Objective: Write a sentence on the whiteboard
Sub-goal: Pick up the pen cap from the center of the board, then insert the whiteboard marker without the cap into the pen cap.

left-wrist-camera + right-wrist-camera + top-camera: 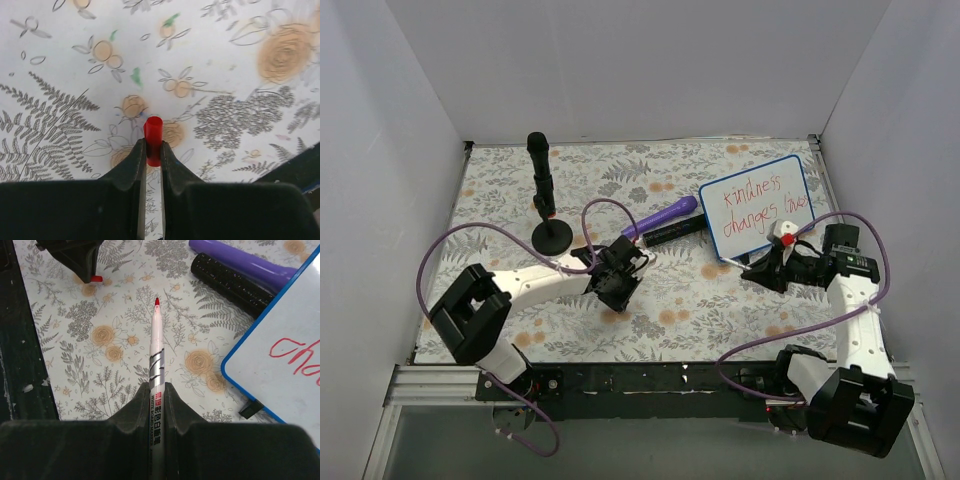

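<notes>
The whiteboard (757, 237) is lying at an angle on the far right of the floral mat (720, 305). It is showing the sentence (752, 190) in red over two lines, reading "kindness changes lives". The right gripper (156, 390) is clamping an uncapped white marker (156, 352), whose red tip is pointing out over the mat just beside the board's near corner. The left gripper (153, 147) is pinching a red cap (153, 132) above the middle of the mat. A purple marker (660, 217) and a black cylinder (675, 232) are lying side by side just left of the board. A black stand (545, 195) is standing at the far left.
</notes>
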`<state>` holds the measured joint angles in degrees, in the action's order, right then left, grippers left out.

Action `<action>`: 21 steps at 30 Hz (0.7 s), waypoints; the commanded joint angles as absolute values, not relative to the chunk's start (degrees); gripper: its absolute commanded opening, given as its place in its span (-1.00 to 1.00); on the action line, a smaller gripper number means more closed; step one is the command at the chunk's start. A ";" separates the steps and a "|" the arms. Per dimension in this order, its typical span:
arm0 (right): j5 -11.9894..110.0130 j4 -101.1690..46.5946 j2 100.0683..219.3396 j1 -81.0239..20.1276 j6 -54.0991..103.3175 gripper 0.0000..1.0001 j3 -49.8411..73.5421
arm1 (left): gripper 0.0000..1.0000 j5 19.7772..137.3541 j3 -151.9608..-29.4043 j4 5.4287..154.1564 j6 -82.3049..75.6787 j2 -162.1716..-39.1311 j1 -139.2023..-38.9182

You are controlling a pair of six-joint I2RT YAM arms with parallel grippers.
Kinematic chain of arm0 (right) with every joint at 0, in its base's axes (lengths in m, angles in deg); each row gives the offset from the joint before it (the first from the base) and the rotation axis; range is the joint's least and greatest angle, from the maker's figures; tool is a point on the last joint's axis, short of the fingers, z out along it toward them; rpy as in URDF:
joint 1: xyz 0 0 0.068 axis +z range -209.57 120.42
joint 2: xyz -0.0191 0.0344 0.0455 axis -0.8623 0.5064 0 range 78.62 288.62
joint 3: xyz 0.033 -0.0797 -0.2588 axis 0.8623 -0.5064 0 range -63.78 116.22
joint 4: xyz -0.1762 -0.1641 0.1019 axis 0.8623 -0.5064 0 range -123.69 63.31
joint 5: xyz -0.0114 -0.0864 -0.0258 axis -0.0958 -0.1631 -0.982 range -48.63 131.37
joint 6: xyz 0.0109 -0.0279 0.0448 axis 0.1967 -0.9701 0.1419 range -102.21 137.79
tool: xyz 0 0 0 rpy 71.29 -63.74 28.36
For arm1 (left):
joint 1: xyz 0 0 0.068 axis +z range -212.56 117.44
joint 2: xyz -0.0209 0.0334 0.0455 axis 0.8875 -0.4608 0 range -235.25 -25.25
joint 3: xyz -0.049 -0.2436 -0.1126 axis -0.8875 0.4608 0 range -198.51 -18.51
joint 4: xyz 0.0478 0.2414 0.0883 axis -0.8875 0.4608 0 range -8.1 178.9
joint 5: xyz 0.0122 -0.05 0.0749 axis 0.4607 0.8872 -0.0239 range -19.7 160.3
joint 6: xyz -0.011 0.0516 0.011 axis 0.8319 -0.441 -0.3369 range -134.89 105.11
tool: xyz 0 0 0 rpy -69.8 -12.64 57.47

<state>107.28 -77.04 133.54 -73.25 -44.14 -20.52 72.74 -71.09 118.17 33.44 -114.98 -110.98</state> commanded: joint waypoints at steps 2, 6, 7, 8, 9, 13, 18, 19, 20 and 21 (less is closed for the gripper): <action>103.60 -85.91 136.45 -69.95 -54.26 -0.97 -18.61 | -1.00 80.23 -68.79 108.45 23.53 -107.34 -112.48; 99.83 -87.42 136.37 -66.88 -60.41 -0.97 -18.70 | -1.00 85.94 -67.47 106.86 18.60 -105.84 -112.48; 98.16 -87.42 135.67 -65.83 -61.21 -0.97 -18.96 | -1.00 87.69 -67.82 107.38 18.42 -106.71 -112.48; 97.37 -87.16 135.32 -65.38 -62.00 -0.97 -19.13 | -1.00 89.10 -68.60 107.99 18.50 -107.50 -112.40; 96.49 -86.29 134.79 -65.03 -63.05 -0.97 -19.31 | -1.00 90.42 -69.22 108.52 18.77 -108.12 -112.39; 91.48 -85.40 132.51 -61.96 -66.40 -0.97 -19.92 | -1.00 96.31 -70.28 108.35 22.98 -110.06 -111.61; 87.87 -80.93 128.91 -57.49 -70.35 -0.97 -24.39 | -1.00 109.04 -67.83 104.32 30.70 -108.48 -107.75; 86.73 -79.70 128.37 -55.46 -70.27 -0.97 -25.28 | -1.00 110.80 -67.39 102.66 32.11 -108.39 -107.04; 86.29 -77.51 127.93 -54.49 -70.27 -0.97 -26.07 | -1.00 113.00 -66.60 101.86 33.35 -108.65 -106.34; 85.93 -76.54 127.58 -53.61 -70.27 -0.97 -26.95 | -1.00 117.02 -66.42 101.24 35.53 -109.44 -105.03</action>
